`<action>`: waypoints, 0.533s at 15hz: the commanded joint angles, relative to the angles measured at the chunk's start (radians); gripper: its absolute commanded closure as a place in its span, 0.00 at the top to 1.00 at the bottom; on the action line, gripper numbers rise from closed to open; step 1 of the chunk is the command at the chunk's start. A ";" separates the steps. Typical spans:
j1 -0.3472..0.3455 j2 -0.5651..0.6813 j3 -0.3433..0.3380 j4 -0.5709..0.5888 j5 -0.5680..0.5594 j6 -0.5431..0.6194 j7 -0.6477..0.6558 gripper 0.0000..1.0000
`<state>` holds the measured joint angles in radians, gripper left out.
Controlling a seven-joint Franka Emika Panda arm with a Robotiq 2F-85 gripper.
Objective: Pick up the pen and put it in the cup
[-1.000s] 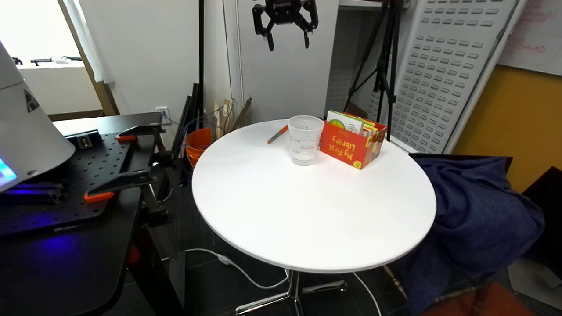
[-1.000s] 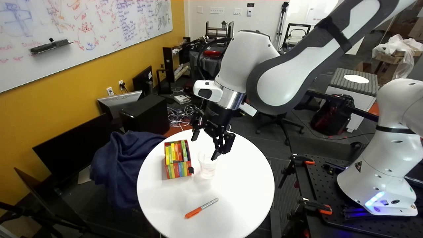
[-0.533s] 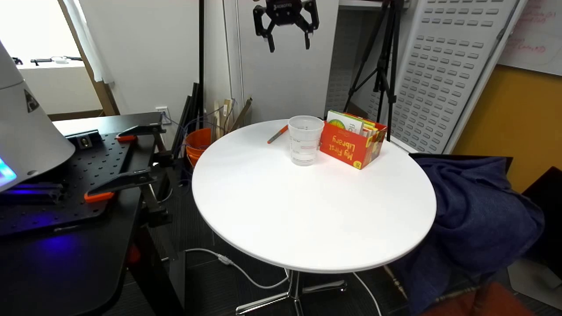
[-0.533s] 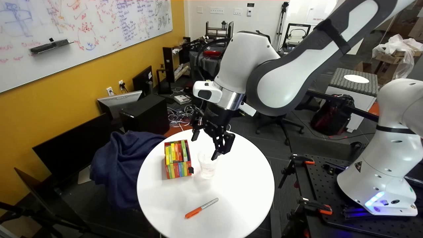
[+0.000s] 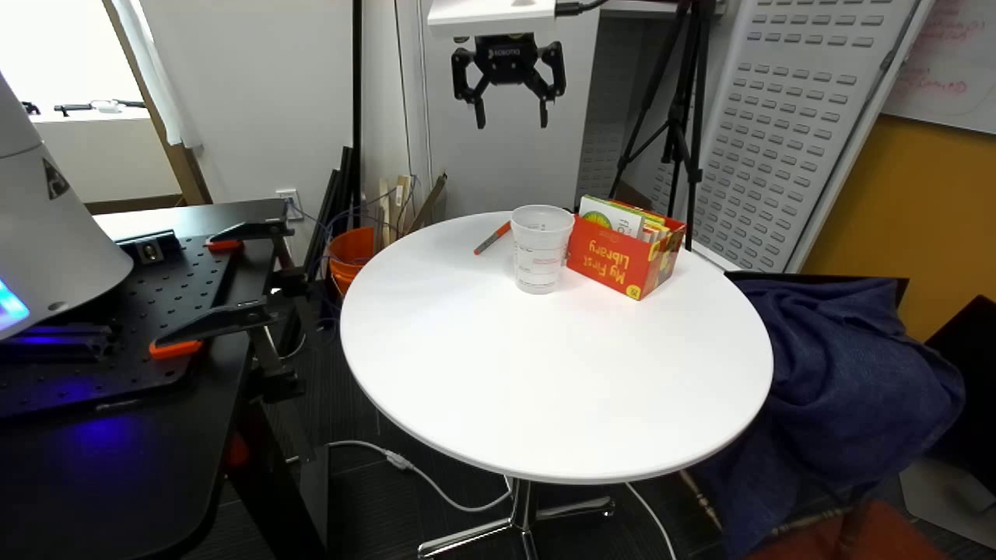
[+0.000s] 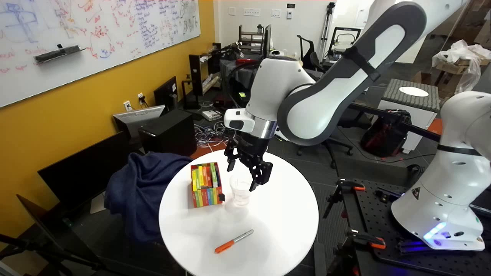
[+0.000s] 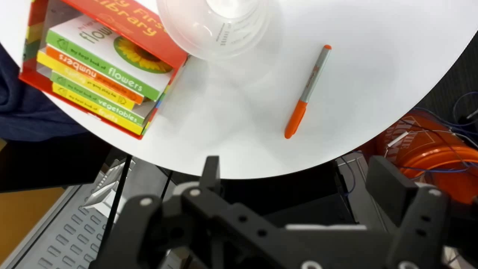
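Pen (image 7: 307, 94): lies flat on the white table (image 5: 560, 373), apart from the cup (image 5: 537, 264), in no grip. Cup stands upright beside the box of books (image 5: 607, 253). Gripper (image 5: 512, 123): jaws wide apart with nothing between them, well above the level of the table. Step in hand, as judged: approach to the pen, grasp not yet made. In the wrist view the pen runs aslant between the lines of the two fingertips (image 7: 211, 172), so a slight wrist turn should bring the jaws square across the barrel. Advised: centre the pen before lowering, then descend straight until the tips nearly meet the table, without pressing into it. An off-centre close would probably roll the pen aside. The cup-side finger must be kept clear of the cup's rim. Recommended hold: toward one end of the pen, leaving the other end free to enter the cup first
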<state>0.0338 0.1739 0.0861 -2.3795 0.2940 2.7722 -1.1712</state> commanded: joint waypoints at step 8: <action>-0.161 0.207 0.169 0.116 0.087 0.060 -0.175 1.00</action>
<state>-0.0885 0.3138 0.2068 -2.3085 0.3550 2.7836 -1.3063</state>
